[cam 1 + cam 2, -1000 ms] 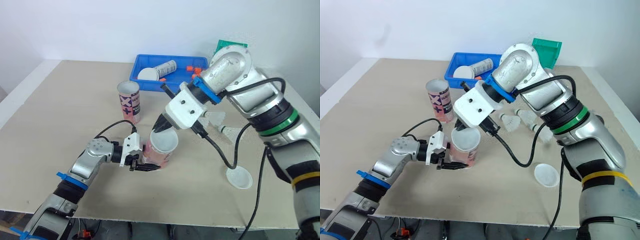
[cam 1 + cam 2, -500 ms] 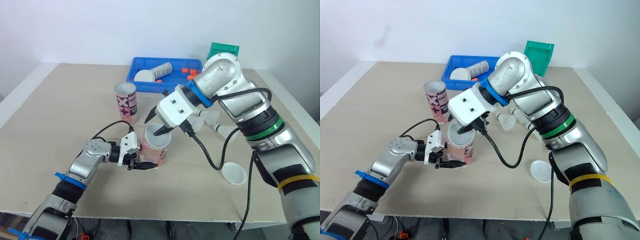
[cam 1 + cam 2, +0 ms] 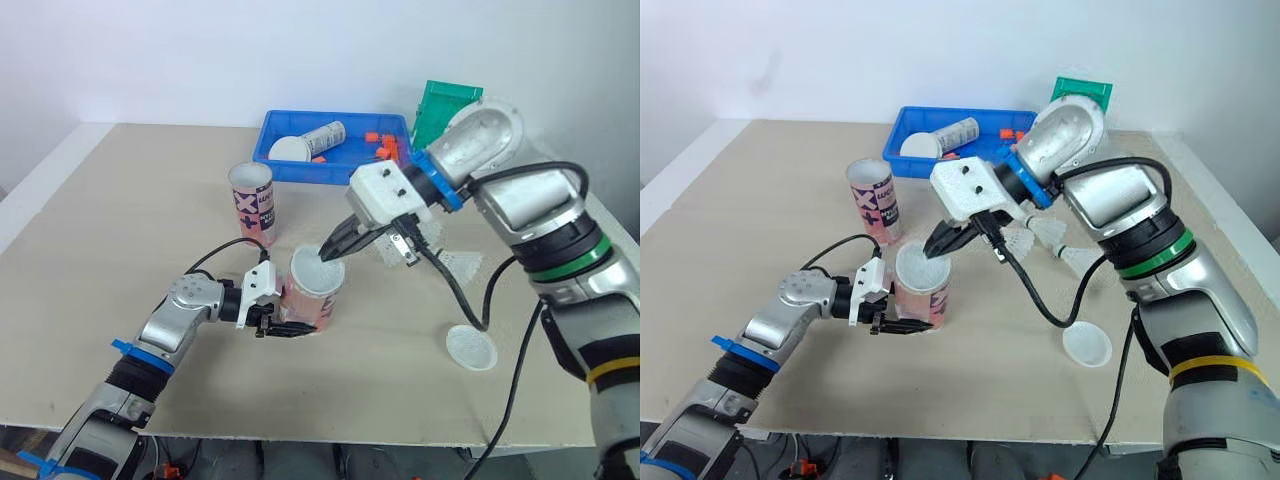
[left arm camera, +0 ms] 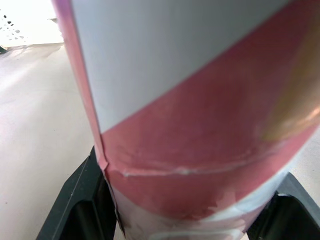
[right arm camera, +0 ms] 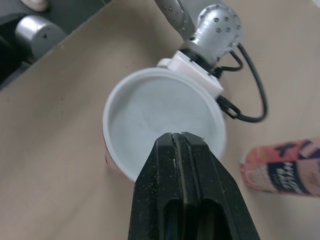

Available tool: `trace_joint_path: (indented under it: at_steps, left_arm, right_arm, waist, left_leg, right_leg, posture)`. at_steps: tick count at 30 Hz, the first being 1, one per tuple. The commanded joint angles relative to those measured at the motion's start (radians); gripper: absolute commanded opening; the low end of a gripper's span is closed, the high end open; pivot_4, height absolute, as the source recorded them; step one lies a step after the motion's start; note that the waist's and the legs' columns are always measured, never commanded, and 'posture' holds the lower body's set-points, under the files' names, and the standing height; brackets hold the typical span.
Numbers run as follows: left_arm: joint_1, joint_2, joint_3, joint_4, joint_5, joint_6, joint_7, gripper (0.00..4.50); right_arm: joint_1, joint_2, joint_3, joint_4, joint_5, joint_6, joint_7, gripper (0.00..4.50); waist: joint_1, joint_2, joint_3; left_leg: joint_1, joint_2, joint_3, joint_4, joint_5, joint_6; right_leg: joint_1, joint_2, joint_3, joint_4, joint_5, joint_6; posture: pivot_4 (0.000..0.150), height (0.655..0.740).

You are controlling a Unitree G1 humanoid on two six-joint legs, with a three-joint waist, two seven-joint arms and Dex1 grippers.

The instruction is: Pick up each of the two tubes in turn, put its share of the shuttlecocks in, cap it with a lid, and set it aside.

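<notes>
Where the left gripper [image 3: 290, 328] clamps it low on its side, the pink-and-white tube [image 3: 305, 305] stands upright on the table [image 3: 120, 230], near the front middle, one black finger on either side of its base. A white lid [image 3: 318, 271] sits across its top. The right gripper [image 5: 181, 142] hangs just over the lid's rim with its fingers pressed together and no gap between them (whether the tips touch the lid cannot be told).

Behind and to the robot's left stands a second tube [image 3: 254, 205], upright, open at the top and well apart from both grippers. Farther back, the blue tray [image 3: 320, 172] holds a lying tube [image 3: 326, 136], another white lid [image 3: 292, 149] and a few small orange pieces [image 3: 378, 147]. A green bin [image 3: 440, 105] stands just beside the tray. On the right, shuttlecocks [image 3: 458, 262] lie on the table, and a loose lid [image 3: 471, 347] lies nearer the front edge.
</notes>
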Motion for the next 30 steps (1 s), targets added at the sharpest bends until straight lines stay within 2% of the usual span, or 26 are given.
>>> trace_joint_path:
  at_steps: [1, 5, 10, 12, 15, 20, 22, 24, 26, 28, 30]
  left_arm:
    - [0.008, 0.022, -0.008, 0.084, 0.085, 0.016, 0.033, 2.73]
    - [0.004, 0.025, -0.008, 0.084, 0.086, 0.014, 0.032, 2.73]
    - [0.005, 0.025, -0.006, 0.084, 0.086, 0.012, 0.034, 2.73]
    - [0.01, 0.027, -0.005, 0.08, 0.088, 0.013, 0.035, 2.73]
    - [0.017, 0.032, -0.001, 0.071, 0.086, 0.017, 0.035, 2.73]
    - [0.021, 0.039, 0.007, 0.064, 0.084, 0.024, 0.038, 2.73]
    - [0.023, 0.04, 0.009, 0.06, 0.083, 0.028, 0.039, 2.73]
    - [0.025, 0.04, 0.01, 0.058, 0.083, 0.029, 0.04, 2.73]
    - [0.027, 0.041, 0.012, 0.057, 0.084, 0.031, 0.042, 2.73]
    - [0.028, 0.04, 0.013, 0.056, 0.084, 0.033, 0.041, 2.73]
    - [0.027, 0.039, 0.015, 0.057, 0.086, 0.034, 0.04, 2.73]
  right_arm:
    - [-0.004, 0.039, 0.0, -0.03, -0.048, 0.006, 0.028, 0.03]
    - [-0.004, 0.113, 0.031, -0.007, -0.12, 0.0, 0.008, 0.03]
    - [-0.011, 0.146, 0.034, 0.02, -0.16, -0.028, 0.038, 0.03]
    - [-0.011, 0.144, 0.061, 0.037, -0.194, -0.074, 0.039, 0.03]
    - [-0.009, 0.127, 0.139, 0.125, -0.376, -0.269, 0.01, 0.03]
    - [-0.022, 0.149, 0.161, 0.183, -0.441, -0.392, 0.011, 0.03]
    - [-0.022, 0.159, 0.165, 0.203, -0.463, -0.426, 0.005, 0.03]
    - [-0.015, 0.168, 0.156, 0.213, -0.464, -0.447, 0.017, 0.03]
    - [-0.006, 0.168, 0.142, 0.207, -0.439, -0.453, 0.034, 0.03]
    - [-0.002, 0.156, 0.139, 0.197, -0.413, -0.466, 0.039, 0.03]
    - [0.002, 0.143, 0.148, 0.183, -0.393, -0.482, 0.039, 0.03]
  waist:
    - [0.0, 0.0, 0.0]
    - [0.0, 0.0, 0.0]
    - [-0.002, -0.001, -0.001]
    - [-0.003, -0.001, -0.001]
    - [-0.004, -0.001, -0.001]
    - [-0.007, 0.001, -0.003]
    - [-0.013, 0.003, -0.004]
    - [-0.016, 0.004, -0.004]
    - [-0.016, 0.005, -0.005]
    - [-0.016, 0.005, -0.005]
    - [-0.016, 0.004, -0.005]
  left_leg:
    - [0.0, 0.0, 0.0, 0.0, 0.0, 0.0]
    - [0.001, 0.0, -0.001, 0.0, 0.0, 0.0]
    - [0.002, 0.0, -0.001, 0.0, 0.0, 0.0]
    - [0.003, 0.0, -0.001, 0.0, 0.0, 0.0]
    - [0.005, 0.0, -0.002, 0.0, -0.001, -0.001]
    - [0.009, 0.0, -0.005, 0.0, -0.001, -0.001]
    - [0.01, 0.0, -0.012, -0.001, -0.001, -0.002]
    - [0.013, 0.0, -0.013, -0.002, -0.001, -0.002]
    - [0.014, 0.0, -0.014, -0.002, -0.001, -0.002]
    - [0.017, 0.0, -0.013, -0.008, -0.001, -0.002]
    - [0.019, 0.0, -0.011, -0.009, -0.001, -0.002]
  right_leg:
    - [0.0, 0.0, 0.0, 0.0, 0.0, 0.0]
    - [0.0, 0.001, 0.0, 0.0, 0.0, 0.0]
    - [0.0, 0.001, 0.0, 0.0, 0.0, 0.0]
    - [0.0, 0.001, 0.0, 0.0, 0.0, 0.0]
    - [0.0, 0.0, -0.001, 0.0, 0.0, 0.0]
    - [0.001, 0.0, -0.002, -0.005, 0.0, 0.0]
    - [0.003, -0.002, -0.009, -0.013, 0.0, 0.0]
    - [0.003, -0.017, -0.027, -0.021, 0.001, -0.002]
    - [0.003, -0.022, -0.034, -0.027, 0.004, -0.007]
    - [0.003, -0.033, -0.05, -0.036, 0.004, -0.008]
    - [0.003, -0.039, -0.056, -0.038, 0.004, -0.008]
  posture:
    - [0.15, 0.7037]
    - [0.15, 0.7037]
    - [0.15, 0.7037]
    - [0.15, 0.7037]
    - [0.15, 0.7037]
    - [0.15, 0.7037]
    - [0.15, 0.7037]
    - [0.15, 0.7037]
    - [0.15, 0.7037]
    - [0.15, 0.7037]
    - [0.15, 0.7037]
